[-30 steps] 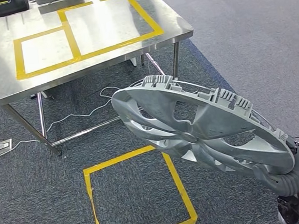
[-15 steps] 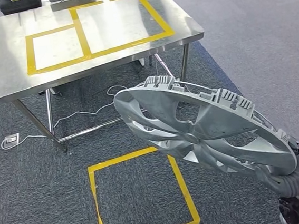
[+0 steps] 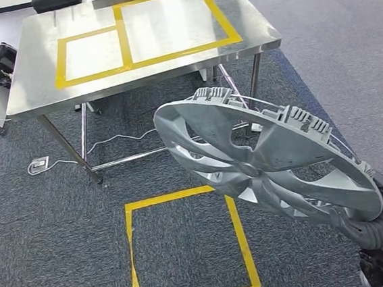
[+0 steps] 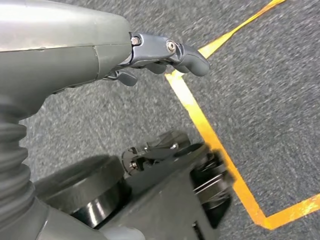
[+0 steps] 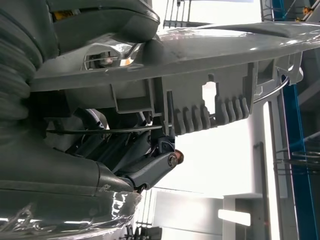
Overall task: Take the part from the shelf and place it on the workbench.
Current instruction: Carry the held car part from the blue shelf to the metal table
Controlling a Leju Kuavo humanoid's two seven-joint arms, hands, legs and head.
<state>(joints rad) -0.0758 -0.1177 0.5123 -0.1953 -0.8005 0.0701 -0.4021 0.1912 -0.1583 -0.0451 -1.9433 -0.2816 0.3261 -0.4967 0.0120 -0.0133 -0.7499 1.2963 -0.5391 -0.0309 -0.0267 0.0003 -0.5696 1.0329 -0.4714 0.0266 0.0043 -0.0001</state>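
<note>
Right hand grips big grey wheel cover, tilted above floor's yellow tape square. Workbench ahead, cables beneath. Left hand empty, fingers loosely curled. No readable writing.

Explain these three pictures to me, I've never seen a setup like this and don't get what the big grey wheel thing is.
This is a walking humanoid robot with two arms. The wide picture comes from a camera on its head, looking forward and down. The big grey ring with curved spokes is a car wheel cover, which the right hand holds by its rim. Ahead stands a steel workbench marked with yellow tape rectangles; another yellow tape square marks the carpet. The other two pictures come from cameras at the wrists. One shows the left hand over the carpet, holding nothing. The other looks past the right hand's fingers at the part's ribbed edge.
</note>
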